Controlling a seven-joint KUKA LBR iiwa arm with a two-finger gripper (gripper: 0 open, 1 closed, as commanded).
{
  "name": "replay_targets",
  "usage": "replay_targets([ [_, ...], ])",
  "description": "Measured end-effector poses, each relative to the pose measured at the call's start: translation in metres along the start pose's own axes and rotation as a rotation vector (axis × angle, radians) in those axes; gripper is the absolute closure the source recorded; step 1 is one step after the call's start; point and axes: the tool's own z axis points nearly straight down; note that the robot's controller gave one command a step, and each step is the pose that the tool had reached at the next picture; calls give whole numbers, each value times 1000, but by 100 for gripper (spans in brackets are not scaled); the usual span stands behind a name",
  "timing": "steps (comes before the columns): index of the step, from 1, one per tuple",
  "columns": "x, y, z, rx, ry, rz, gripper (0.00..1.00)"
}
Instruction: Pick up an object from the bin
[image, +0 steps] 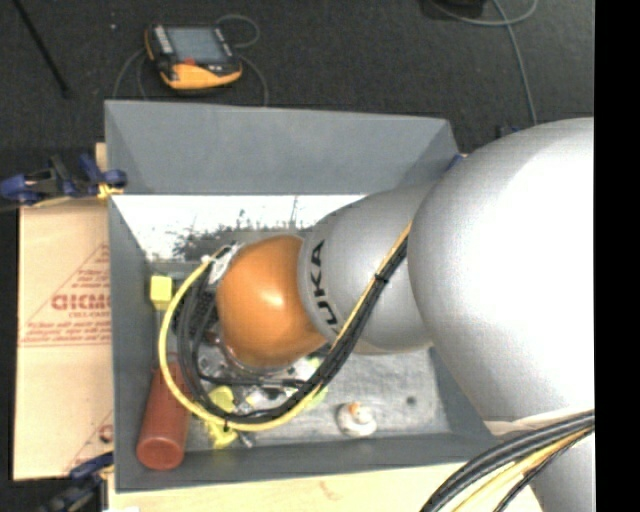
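1. The gripper (243, 382) is low in the bin (270, 150), at the front-left of the floor. The orange cover (262, 300) on the wrist sits on top of it from where I stand.
2. Spread or closed? Can't tell, the cover and the yellow and black cables (178, 330) hide the tips.
3. Nearest things:
   - yellow-green bits (218, 405), right under the gripper
   - red-brown cylinder (163, 420), lying just to its left along the left wall
   - yellow block (160, 290), further back by the same wall
   - small white-and-orange piece (353, 418), off to the right on the bare floor
4. The likely target is the yellow-green bits, judging by position alone. No grasp is confirmed.
5. To do the step well:
   - Come straight down and centre on one piece.
   - Keep clear of the cylinder and the left wall so nothing gets wedged.
   - Watch that the cable loop doesn't snag on the clutter.
   - Close fully before lifting, then lift vertically.
6. Readable text: "UKA" in black on the arm (318, 285), wrapping around the casing. Nothing is legible on the things in the bin.
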Motion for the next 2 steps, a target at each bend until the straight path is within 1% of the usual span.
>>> replay_targets([
  [2, 0, 0, 0, -1, 1, 3, 100],
])
